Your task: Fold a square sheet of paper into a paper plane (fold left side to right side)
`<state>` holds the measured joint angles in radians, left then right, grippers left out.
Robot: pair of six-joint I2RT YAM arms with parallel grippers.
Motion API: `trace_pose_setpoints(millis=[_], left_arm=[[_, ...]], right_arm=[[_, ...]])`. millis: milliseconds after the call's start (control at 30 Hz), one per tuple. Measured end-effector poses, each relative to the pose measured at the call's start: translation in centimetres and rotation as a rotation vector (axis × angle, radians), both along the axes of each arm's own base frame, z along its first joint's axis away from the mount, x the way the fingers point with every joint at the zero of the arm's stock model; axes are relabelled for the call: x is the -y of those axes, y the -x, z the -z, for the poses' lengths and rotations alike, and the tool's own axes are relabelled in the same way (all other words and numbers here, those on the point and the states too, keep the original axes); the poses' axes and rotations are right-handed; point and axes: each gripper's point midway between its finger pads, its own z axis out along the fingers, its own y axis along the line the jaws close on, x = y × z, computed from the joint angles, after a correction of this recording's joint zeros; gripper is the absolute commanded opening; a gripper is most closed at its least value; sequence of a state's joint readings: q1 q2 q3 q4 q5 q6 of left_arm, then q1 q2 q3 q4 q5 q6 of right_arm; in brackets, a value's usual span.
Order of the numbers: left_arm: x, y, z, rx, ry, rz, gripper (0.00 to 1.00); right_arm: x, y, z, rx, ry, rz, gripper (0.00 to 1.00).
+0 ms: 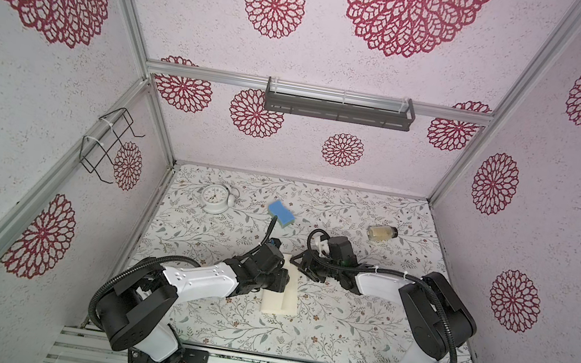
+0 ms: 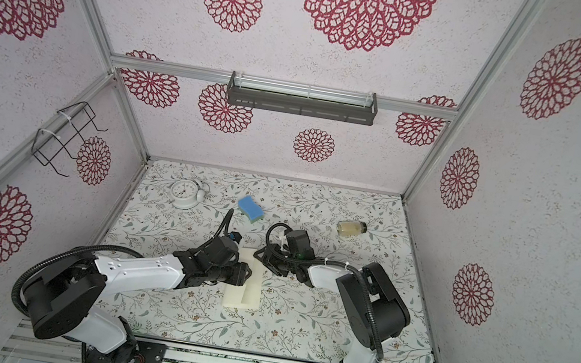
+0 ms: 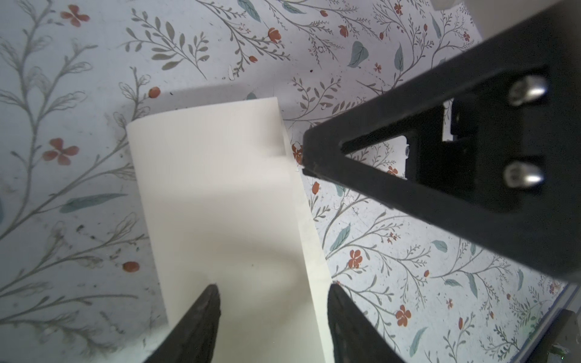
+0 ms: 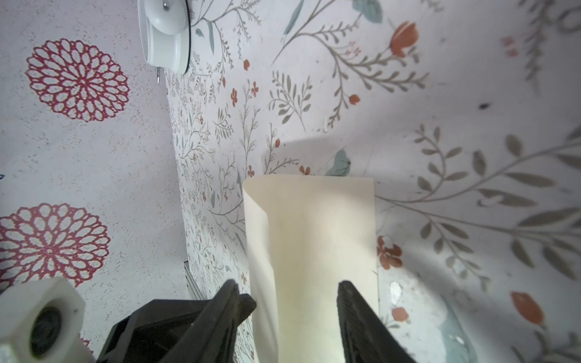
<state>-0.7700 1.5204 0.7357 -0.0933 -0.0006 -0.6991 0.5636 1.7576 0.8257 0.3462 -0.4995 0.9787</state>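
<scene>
Two spread tools, left tool [image 3: 273, 286] and right tool [image 4: 287, 283], sit over one folded sheet of paper [image 3: 220, 188].

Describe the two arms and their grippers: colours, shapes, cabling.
Both the left arm and right arm have white shells between bulky black joints, with ribbed black hoses looped alongside. The left gripper and right gripper are black, with tapered pointed fingers.

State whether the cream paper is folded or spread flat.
Folded: the cream paper lies as a narrow doubled strip, its upper layer bowing up, not pressed flat.
</scene>
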Motion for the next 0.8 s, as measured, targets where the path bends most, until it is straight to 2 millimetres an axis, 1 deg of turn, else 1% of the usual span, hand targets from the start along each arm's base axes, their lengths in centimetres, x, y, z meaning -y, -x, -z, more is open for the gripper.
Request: trace_pose_setpoints(millis=[100,167,200,267,333,367,400,500,600,700,800], left_arm=[[0.0,0.0,0.0,0.000,0.002,0.001,0.58],[0.1,0.0,-0.1,0.002,0.007,0.003,0.58],[0.2,-0.1,-0.1,0.003,0.010,0.004,0.58],[0.4,-0.2,-0.3,0.010,0.020,0.007,0.58],[0.6,-0.3,-0.5,0.017,0.030,0.010,0.59],[0.7,-0.3,-0.6,0.019,0.033,0.011,0.59],[0.7,-0.3,-0.6,0.020,0.036,0.013,0.59],[0.8,-0.4,-1.0,0.029,0.046,0.019,0.59],[0.6,-0.3,-2.1,0.044,0.073,0.026,0.60],[-0.2,-0.5,-3.2,0.064,0.096,0.015,0.62],[-1.5,-0.7,-4.0,0.078,0.104,-0.009,0.63]], right_arm=[[-0.7,0.1,0.4,-0.012,-0.005,-0.013,0.53],[-1.1,0.3,0.9,-0.025,-0.002,-0.018,0.47],[-1.2,0.4,1.1,-0.030,0.000,-0.020,0.43],[-1.2,0.6,1.4,-0.041,0.009,-0.024,0.24],[-1.1,0.8,1.6,-0.044,0.026,-0.035,0.10],[-1.0,0.8,1.7,-0.041,0.037,-0.042,0.04],[-1.0,0.8,1.7,-0.038,0.046,-0.051,0.02],[-0.9,0.7,1.6,-0.019,0.076,-0.078,0.00],[-0.6,0.6,1.7,-0.004,0.100,-0.103,0.00],[-0.3,0.6,2.0,0.003,0.120,-0.122,0.00],[0.0,0.6,2.5,0.005,0.137,-0.133,0.00]])
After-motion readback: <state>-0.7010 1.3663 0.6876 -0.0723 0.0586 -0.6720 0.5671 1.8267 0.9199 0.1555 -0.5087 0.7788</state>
